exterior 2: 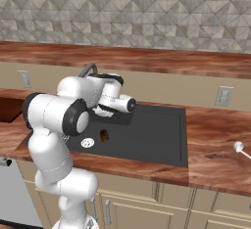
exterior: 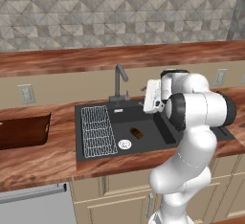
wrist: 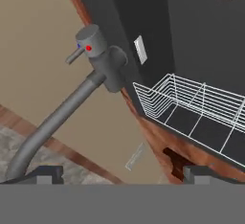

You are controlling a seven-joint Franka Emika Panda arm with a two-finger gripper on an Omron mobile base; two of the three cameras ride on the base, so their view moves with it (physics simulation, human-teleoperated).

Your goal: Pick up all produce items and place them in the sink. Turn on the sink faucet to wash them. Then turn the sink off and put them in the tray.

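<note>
While the arm reaches over the far right part of the sink, the fingers stand wide apart with nothing between them, pointed toward the sink faucet and its small side handle. One produce item, a dark oblong lump, lies on the basin floor just right of the drain, near the wire rack. At far left on the tabletop sits the tray.
</note>
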